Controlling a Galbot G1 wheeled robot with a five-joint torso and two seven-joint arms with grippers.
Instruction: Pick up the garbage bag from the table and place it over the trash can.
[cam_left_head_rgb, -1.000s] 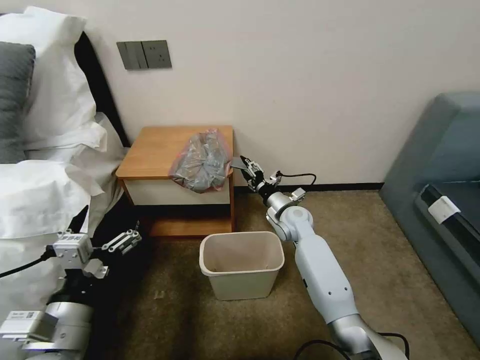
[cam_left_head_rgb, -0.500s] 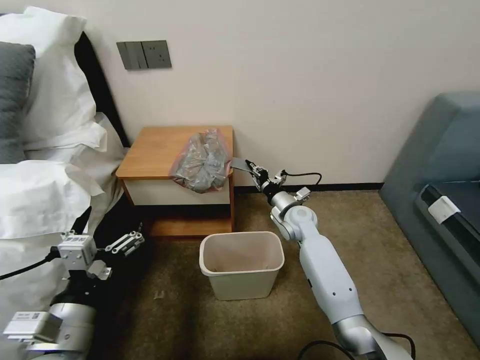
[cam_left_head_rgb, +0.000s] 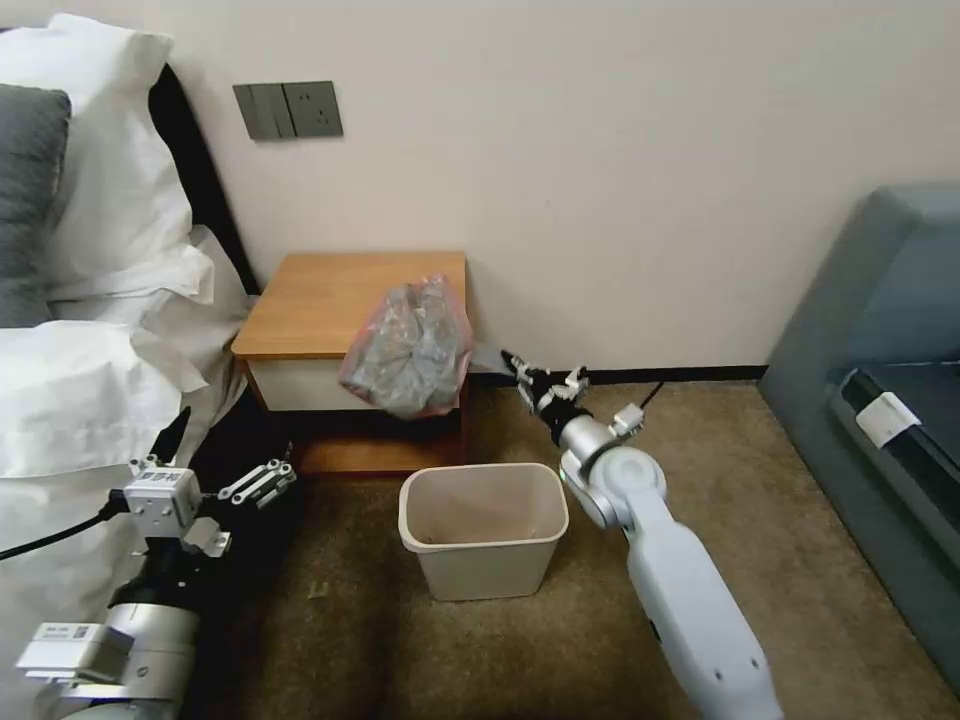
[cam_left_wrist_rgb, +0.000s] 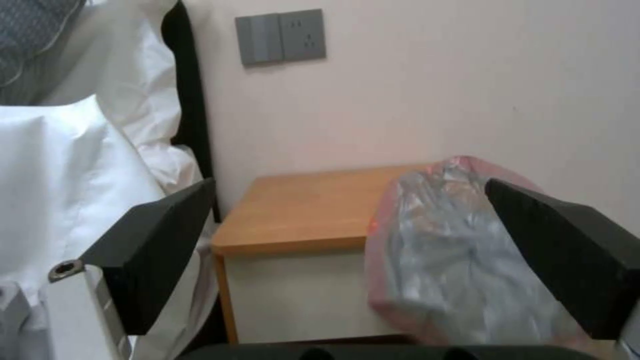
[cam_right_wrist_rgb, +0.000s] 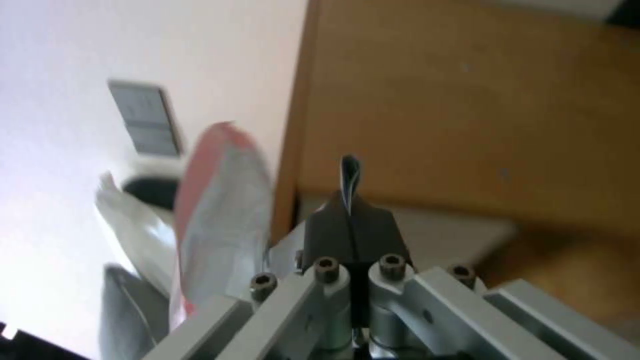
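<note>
The garbage bag (cam_left_head_rgb: 408, 345), a crumpled grey bundle with a pinkish rim, hangs over the front right corner of the table (cam_left_head_rgb: 320, 300), partly off the wooden top. My right gripper (cam_left_head_rgb: 516, 366) is to the bag's right, below the tabletop, shut on a thin stretched corner of the bag (cam_right_wrist_rgb: 349, 175). The trash can (cam_left_head_rgb: 485, 565) stands upright on the carpet in front of the table, lower than the bag. My left gripper (cam_left_head_rgb: 262, 482) is open low beside the bed, facing the table (cam_left_wrist_rgb: 307, 210) and the garbage bag (cam_left_wrist_rgb: 460, 260) from a distance.
A bed with white pillows (cam_left_head_rgb: 90, 330) lies along the left, close to my left arm. A grey sofa (cam_left_head_rgb: 880, 400) stands at the right. Wall switches (cam_left_head_rgb: 288, 109) sit above the table. Open carpet lies between the trash can and the sofa.
My right gripper has drawn down and back to the right, dragging the bag a little further off the tabletop at its front right corner. My left arm has shifted slightly.
</note>
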